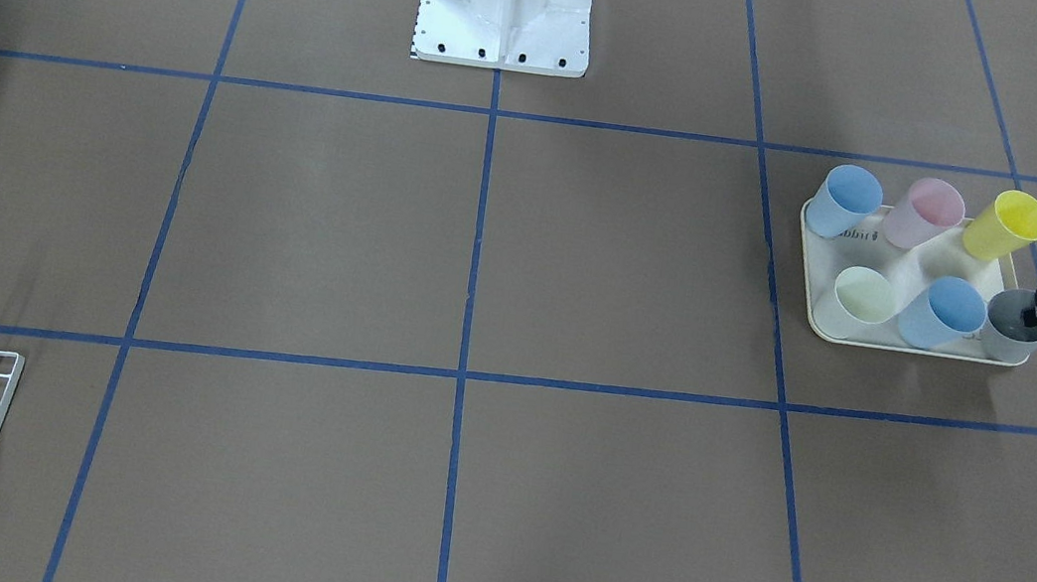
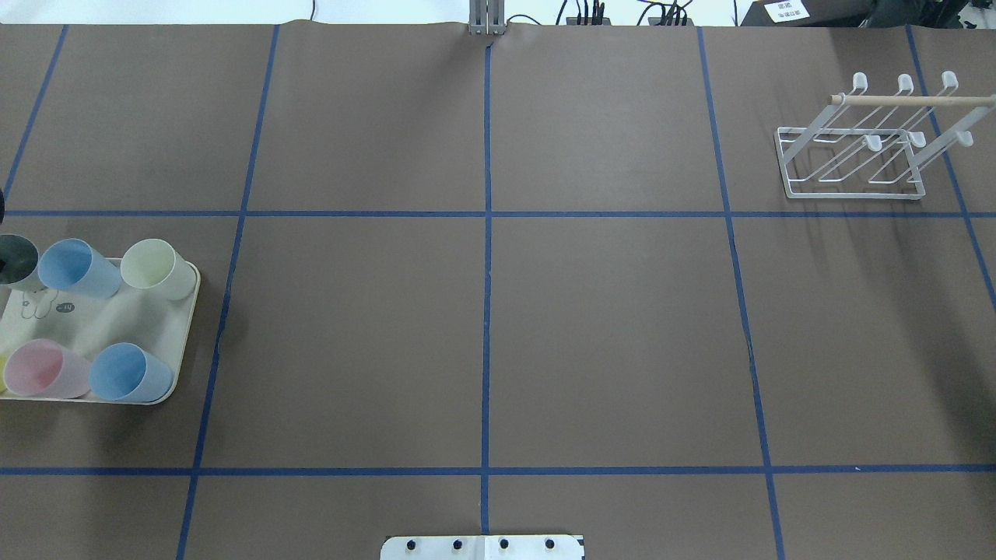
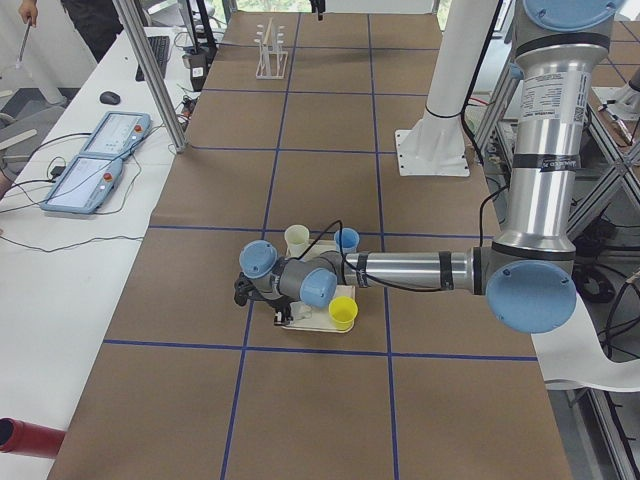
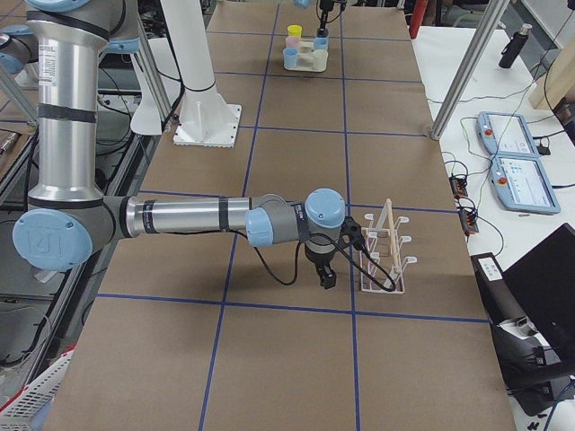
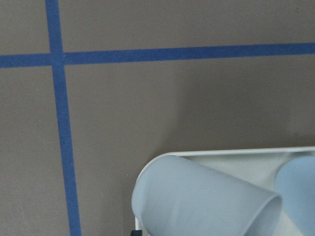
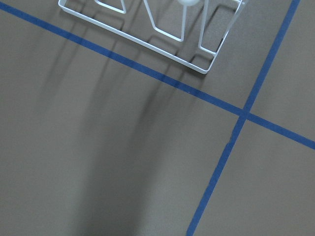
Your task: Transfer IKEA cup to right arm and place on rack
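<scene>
Can see left jaws at the rim of the grey cup [image 1: 1014, 334], upright in a corner of the cream tray [image 1: 917, 268] beside a blue cup [image 1: 941, 315]. Possibly straddling the wall; can't tell if clamped. Can't tell the state of the right jaws either; parked near the rack [image 2: 879, 99]. Expect slip or tilt on lift from a thin-rim pinch, maybe clipping the neighbour. Looks smooth, tapered plastic.

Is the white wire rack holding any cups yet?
Empty. The rack shows only bare pegs; the cups all sit on the tray.
</scene>
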You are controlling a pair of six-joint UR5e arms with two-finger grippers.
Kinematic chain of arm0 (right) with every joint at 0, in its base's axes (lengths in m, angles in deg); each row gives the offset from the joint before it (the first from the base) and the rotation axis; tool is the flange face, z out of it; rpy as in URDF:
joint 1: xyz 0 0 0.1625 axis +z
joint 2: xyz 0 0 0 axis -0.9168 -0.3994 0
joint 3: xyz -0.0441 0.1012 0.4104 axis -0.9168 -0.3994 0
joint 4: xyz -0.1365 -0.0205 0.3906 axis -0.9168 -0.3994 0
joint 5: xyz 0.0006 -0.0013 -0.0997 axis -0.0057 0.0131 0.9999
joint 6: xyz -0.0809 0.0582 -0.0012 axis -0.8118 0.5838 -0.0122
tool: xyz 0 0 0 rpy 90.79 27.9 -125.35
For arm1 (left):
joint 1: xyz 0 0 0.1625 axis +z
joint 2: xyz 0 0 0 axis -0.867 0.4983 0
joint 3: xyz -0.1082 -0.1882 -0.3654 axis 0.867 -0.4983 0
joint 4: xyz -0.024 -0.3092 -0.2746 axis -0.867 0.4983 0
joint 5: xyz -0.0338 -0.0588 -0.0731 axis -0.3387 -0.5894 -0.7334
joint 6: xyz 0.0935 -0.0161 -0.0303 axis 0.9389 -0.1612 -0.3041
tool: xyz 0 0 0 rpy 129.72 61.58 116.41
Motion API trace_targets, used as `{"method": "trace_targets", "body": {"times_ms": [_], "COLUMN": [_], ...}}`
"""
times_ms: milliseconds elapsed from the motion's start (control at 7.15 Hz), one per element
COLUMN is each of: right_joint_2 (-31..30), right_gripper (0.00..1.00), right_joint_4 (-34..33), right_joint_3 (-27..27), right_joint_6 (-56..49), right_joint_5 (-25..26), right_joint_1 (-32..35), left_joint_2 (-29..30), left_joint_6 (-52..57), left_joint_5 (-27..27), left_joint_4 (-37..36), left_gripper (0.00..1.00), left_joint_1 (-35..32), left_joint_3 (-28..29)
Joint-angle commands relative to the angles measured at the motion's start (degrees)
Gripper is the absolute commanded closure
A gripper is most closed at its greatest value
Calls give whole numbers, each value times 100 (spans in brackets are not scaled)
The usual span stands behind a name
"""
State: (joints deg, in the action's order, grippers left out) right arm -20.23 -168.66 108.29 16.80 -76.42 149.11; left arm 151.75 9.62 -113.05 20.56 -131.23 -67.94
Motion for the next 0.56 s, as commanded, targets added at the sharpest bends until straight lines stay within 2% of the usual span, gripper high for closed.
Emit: {"method": "trace_targets", "body": {"times_ms": [0,280,420], "right_joint_2": [-2,-28,-89], "right_gripper": [0,0,0], "right_joint_4": [11,89,247], "right_joint_3": [6,-3,-72], "right_joint_6": [0,0,9], "right_joint_5": [-71,-185,-525], "right_joint_1": [-3,6,6], "left_joint_2": [26,8,35], "left_joint_6": [2,11,11], "left_joint_5": [-108,-144,-188], "left_joint_4": [-16,-25,-555], "left_gripper": [100,100,100], "left_joint_1": [-77,-594,-901], "left_joint_3": [-28,-141,-482]}}
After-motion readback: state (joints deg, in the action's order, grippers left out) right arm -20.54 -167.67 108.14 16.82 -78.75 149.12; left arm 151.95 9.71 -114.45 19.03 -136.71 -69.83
